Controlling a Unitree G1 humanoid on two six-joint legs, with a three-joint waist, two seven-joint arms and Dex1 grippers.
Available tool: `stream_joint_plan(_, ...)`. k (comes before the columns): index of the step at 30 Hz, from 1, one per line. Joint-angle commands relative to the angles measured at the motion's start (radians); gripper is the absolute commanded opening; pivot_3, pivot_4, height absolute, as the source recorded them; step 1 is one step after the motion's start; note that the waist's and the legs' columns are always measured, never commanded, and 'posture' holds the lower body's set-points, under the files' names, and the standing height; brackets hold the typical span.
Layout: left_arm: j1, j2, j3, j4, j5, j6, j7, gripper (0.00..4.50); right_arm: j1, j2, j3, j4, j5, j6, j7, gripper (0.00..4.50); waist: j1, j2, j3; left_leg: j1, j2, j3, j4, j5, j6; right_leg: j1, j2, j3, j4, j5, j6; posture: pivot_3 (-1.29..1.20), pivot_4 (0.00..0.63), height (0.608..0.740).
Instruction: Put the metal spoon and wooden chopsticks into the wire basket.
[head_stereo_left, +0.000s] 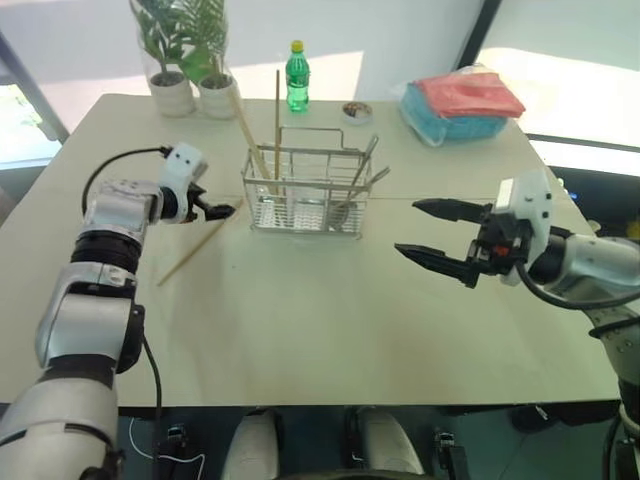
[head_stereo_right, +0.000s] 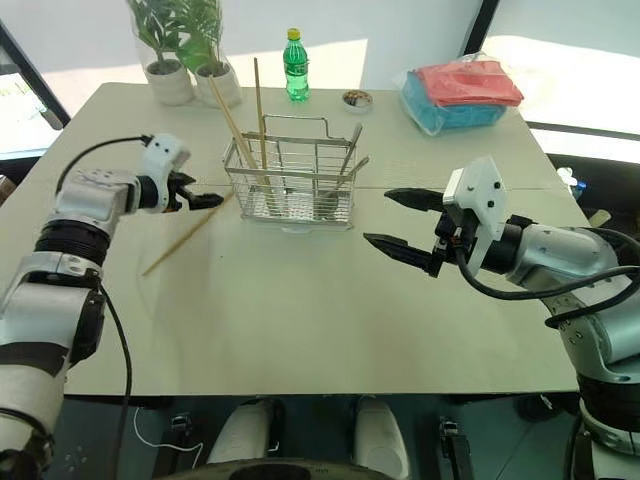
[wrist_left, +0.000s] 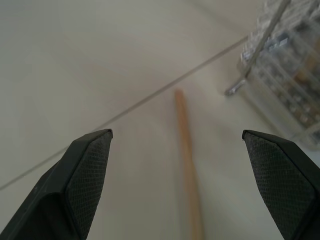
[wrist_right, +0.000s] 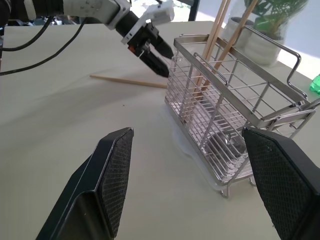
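The wire basket (head_stereo_left: 300, 190) stands mid-table. Wooden chopsticks (head_stereo_left: 277, 110) stand upright in its left compartment, and a metal spoon (head_stereo_left: 362, 170) leans in its right end with the handle poking out. One more chopstick (head_stereo_left: 198, 247) lies flat on the table, left of the basket. My left gripper (head_stereo_left: 222, 210) hangs open just over that chopstick's near-basket end; in the left wrist view the stick (wrist_left: 186, 160) runs between the spread fingers. To the right of the basket my right gripper (head_stereo_left: 435, 232) is open and empty, pointing at the basket (wrist_right: 225, 125).
Two potted plants (head_stereo_left: 185, 50) stand at the far left of the table (head_stereo_left: 300, 330). A green bottle (head_stereo_left: 297, 75) and a small dish (head_stereo_left: 357, 110) sit behind the basket. A blue and red packet (head_stereo_left: 460, 100) lies at the far right.
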Motion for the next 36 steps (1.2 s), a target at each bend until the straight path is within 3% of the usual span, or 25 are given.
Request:
stream_joint_plan(1, -0.061, -0.02, -0.012, 0.091, 0.052, -0.069, 0.008, 4.4, 0.027, -0.007, -0.03, -0.056, 0.008, -0.007, -0.002, 3.6, 0.003, 0.0, 0.0, 0.0, 0.0, 0.0, 0.0, 0.0, 0.0, 0.0, 0.0, 0.0, 0.0, 0.0, 0.0, 0.0, 0.15, 0.723)
stream_joint_plan(13, -0.145, -0.082, 0.001, 0.301, 0.13, -0.128, 0.064, 4.4, 0.065, 0.006, -0.018, -0.122, 0.022, 0.001, -0.027, 3.6, 0.003, -0.001, 0.0, 0.0, 0.0, 0.0, 0.001, 0.0, 0.0, 0.0, -0.001, 0.0, 0.0, 0.0, 0.0, 0.0, 0.15, 0.723)
stream_joint_plan(16, -0.149, -0.079, 0.007, 0.307, 0.135, -0.125, 0.059, 3.56, 0.064, 0.011, -0.013, -0.124, 0.022, 0.0, -0.037, 3.6, 0.004, -0.001, 0.0, 0.0, 0.0, 0.0, 0.001, 0.0, 0.0, 0.0, -0.001, 0.0, 0.0, 0.0, 0.0, 0.0, 0.15, 0.723)
stream_joint_plan(23, -0.156, -0.074, 0.021, 0.311, 0.143, -0.123, 0.064, 0.02, 0.062, 0.006, -0.016, -0.113, 0.024, -0.006, -0.032, 3.6, 0.004, -0.001, 0.0, 0.0, 0.0, 0.0, 0.001, 0.0, 0.0, 0.0, -0.001, 0.0, 0.0, 0.0, 0.0, 0.0, 0.15, 0.723)
stream_joint_plan(36, -0.149, -0.017, 0.062, 0.293, 0.135, -0.093, 0.097, 0.02, -0.037, 0.035, -0.018, -0.048, 0.029, -0.009, -0.048, 3.6, 0.002, -0.001, 0.0, 0.0, 0.0, 0.0, 0.001, 0.0, 0.0, 0.0, 0.0, 0.0, 0.001, 0.0, 0.001, 0.0, 0.15, 0.723)
